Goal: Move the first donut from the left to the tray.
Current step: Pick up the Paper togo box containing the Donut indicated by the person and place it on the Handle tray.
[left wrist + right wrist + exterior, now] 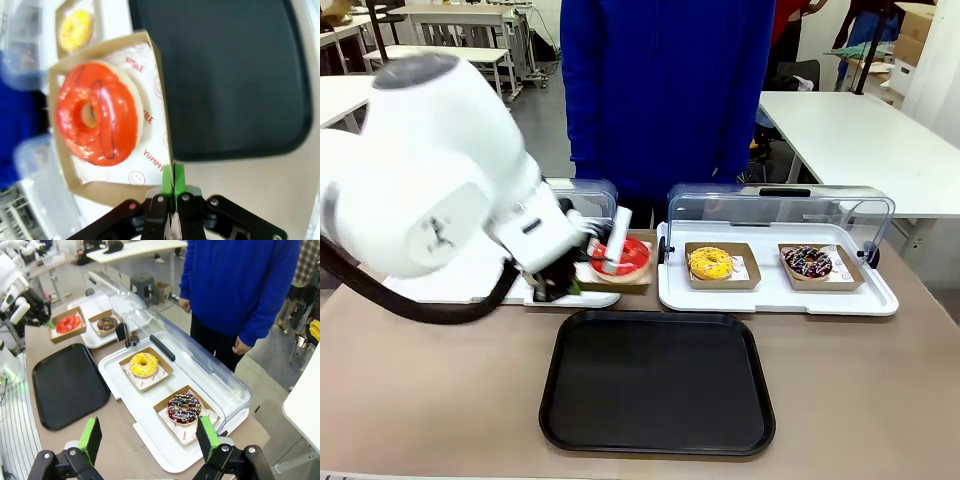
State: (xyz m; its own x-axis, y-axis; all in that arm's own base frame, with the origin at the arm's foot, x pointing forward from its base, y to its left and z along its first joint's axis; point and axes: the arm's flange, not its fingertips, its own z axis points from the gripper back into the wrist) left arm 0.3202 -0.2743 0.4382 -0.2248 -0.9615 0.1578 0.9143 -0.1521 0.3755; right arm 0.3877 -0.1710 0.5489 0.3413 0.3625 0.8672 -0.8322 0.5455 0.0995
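Paper liner under the red donut, in its cardboard box: we read "SMILE" twice and "YUMMY" in red print, beside small smiley faces.
Liner under the chocolate donut: we see red print, too small to read.

The left arm reaches in low with its wrist bent, its left claw pinched tight on a cardboard box wall, while the right claw hangs high, fingers spread wide apart.
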